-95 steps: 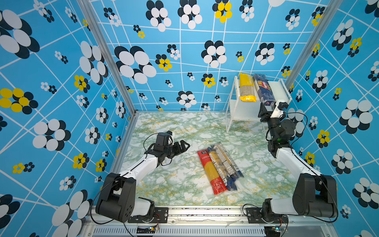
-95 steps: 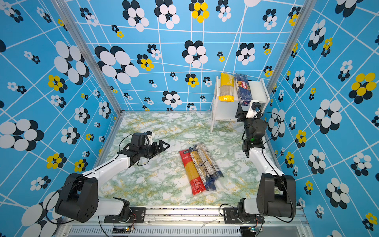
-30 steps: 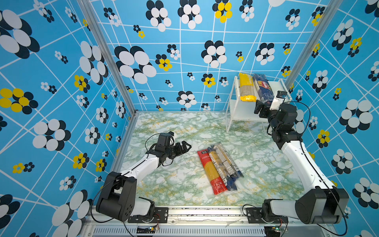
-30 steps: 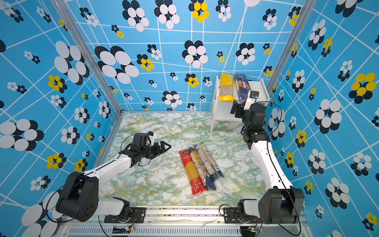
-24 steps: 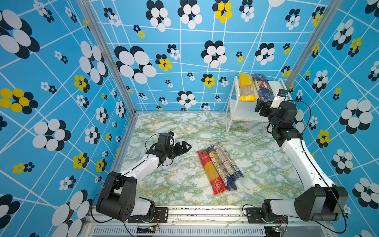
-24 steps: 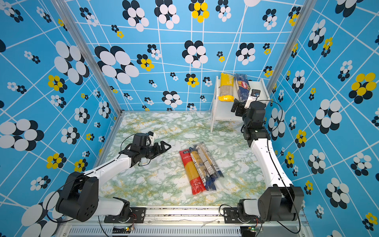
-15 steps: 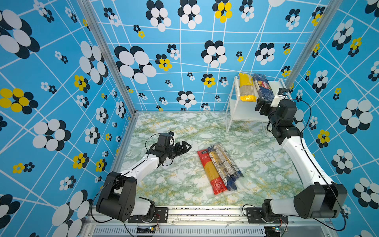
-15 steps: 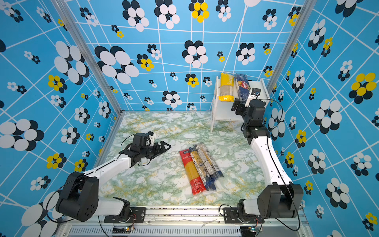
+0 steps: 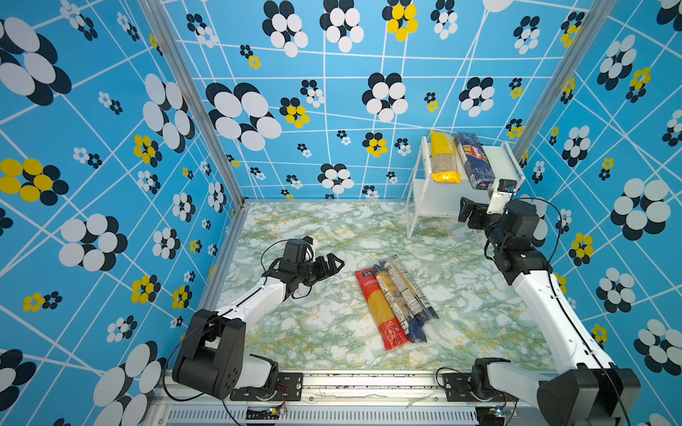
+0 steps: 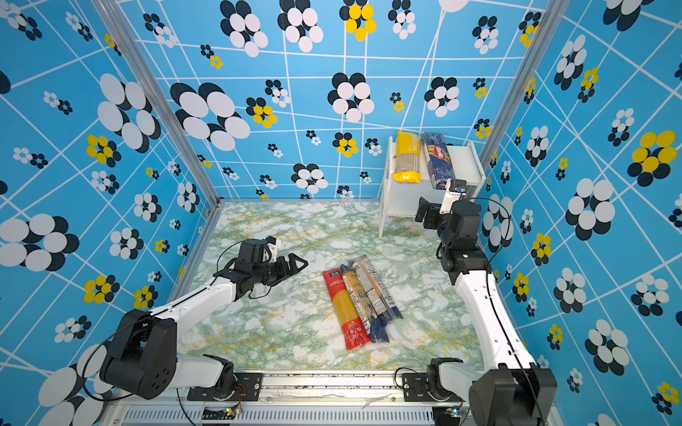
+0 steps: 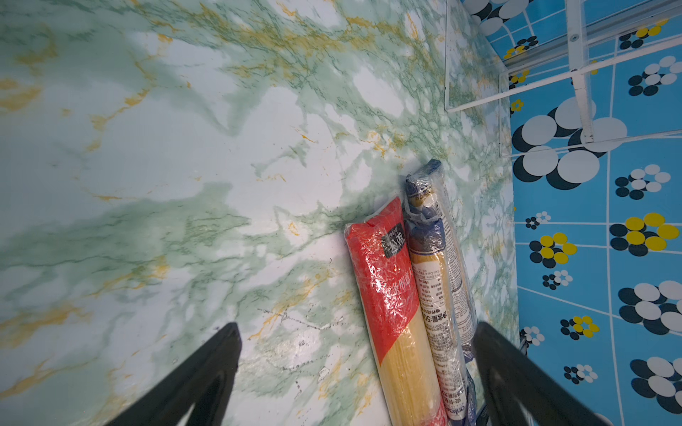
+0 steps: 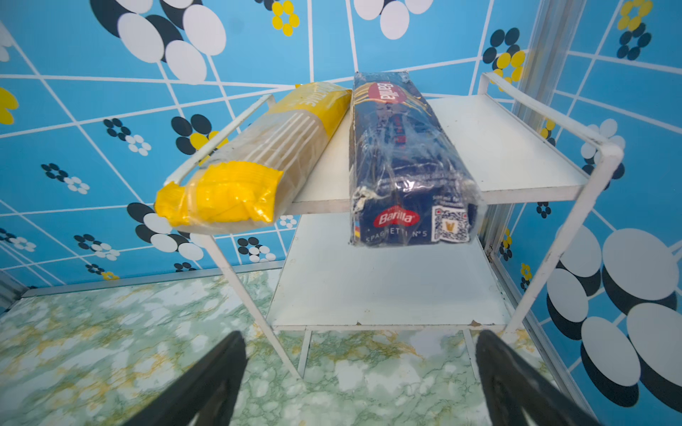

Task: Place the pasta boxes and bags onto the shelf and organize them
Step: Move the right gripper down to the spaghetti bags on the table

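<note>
**A:** Report left gripper (image 9: pixel 334 262).

**B:** Spread to full width, empty. Held low over the tabletop (image 9: pixel 313 332), presumably to come in level with a pack lying flat. Ahead of the jaws and clear of them: red pack (image 9: pixel 380 310) nearest, middle clear pack (image 9: pixel 393 298) next, outer clear pack (image 9: pixel 411 291) farthest. Pressed together in parallel, so probably awkward to single out.

**A:** Report right gripper (image 9: pixel 468 212).

**B:** Likewise spread wide, nothing held. Faced toward the shelf (image 9: pixel 511 168). Above and ahead of the jaws: yellow pack (image 12: pixel 258 155) and Barilla box (image 12: pixel 398 155), laid lengthwise on the upper board, touching at the far ends. Near ends overhanging the front edge, apparently for want of depth. Bare strip beside the box, likely room for more. Straight ahead of the jaws: lower board (image 12: pixel 369 280), bare.

**A:** Remaining?

**B:** Three of five to shelve.
</note>
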Controlling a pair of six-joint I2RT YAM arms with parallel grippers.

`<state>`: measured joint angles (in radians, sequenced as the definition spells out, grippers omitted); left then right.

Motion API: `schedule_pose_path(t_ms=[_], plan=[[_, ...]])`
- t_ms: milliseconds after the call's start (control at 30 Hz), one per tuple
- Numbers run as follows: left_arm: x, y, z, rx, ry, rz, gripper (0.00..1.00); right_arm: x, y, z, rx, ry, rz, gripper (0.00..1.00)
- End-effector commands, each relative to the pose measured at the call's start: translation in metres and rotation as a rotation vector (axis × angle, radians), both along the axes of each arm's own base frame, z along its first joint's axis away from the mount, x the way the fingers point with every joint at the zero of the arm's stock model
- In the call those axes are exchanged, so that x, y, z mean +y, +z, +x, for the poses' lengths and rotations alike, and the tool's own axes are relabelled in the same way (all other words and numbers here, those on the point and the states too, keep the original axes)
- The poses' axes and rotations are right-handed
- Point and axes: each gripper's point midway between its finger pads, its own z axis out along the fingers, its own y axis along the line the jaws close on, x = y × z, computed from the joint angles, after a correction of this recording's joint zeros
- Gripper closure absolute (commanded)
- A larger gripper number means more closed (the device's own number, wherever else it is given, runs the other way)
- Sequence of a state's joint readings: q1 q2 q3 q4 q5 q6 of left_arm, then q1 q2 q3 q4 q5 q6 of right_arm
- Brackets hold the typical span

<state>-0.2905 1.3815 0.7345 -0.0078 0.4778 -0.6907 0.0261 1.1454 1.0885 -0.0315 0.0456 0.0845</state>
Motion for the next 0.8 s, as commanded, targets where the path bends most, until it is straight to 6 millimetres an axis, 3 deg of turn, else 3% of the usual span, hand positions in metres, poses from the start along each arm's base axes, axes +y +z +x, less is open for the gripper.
schedule_pose_path(t_ms=[0, 167, 433, 767], plan=[[-0.005, 0.019, 0.004, -0.049, -0.011, -0.005, 0.01, 0.015, -0.015, -0.021, 0.042, 0.089, -0.018, 0.01], [-0.008, 0.02, 0.002, -0.051, -0.023, -0.003, 0.01, 0.024, -0.057, -0.041, 0.127, 0.13, 0.015, 0.01], [-0.015, 0.018, -0.003, -0.047, -0.036, 0.006, 0.01, 0.089, -0.139, -0.069, 0.352, 0.308, 0.036, 0.04], [-0.022, 0.01, -0.014, -0.022, -0.054, -0.005, 0.01, 0.155, -0.209, -0.113, 0.554, 0.422, -0.014, 0.09]])
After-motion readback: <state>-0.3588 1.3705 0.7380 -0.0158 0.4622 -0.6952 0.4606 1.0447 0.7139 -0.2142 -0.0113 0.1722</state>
